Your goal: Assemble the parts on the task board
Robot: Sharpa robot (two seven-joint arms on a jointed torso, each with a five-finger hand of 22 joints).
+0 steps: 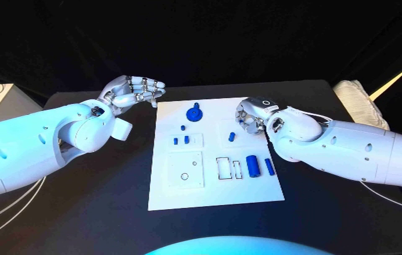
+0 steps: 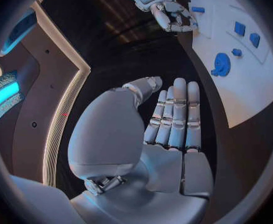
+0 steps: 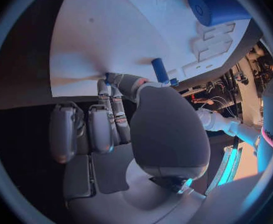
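The white task board (image 1: pixel 214 150) lies mid-table. On it are a blue gear-like part (image 1: pixel 194 114), two small blue blocks (image 1: pixel 181 140), a short blue peg (image 1: pixel 232 135), a thick blue cylinder (image 1: pixel 252 165) and a thin one (image 1: pixel 269 166). My right hand (image 1: pixel 251 117) hovers low over the board's far right area. In its wrist view the thumb and one finger (image 3: pixel 114 82) meet on the board around a tiny blue bit, with the other fingers curled and the peg (image 3: pixel 160 69) just beyond. My left hand (image 1: pixel 134 92) is raised off the board's far left corner, its fingers (image 2: pixel 173 114) partly curled and empty.
Recessed slots (image 1: pixel 228 168) and a square plate with a hole (image 1: pixel 185 169) sit in the board's near half. A pale padded object (image 1: pixel 356 95) lies at the table's far right edge. Bare black table (image 1: pixel 100 208) surrounds the board.
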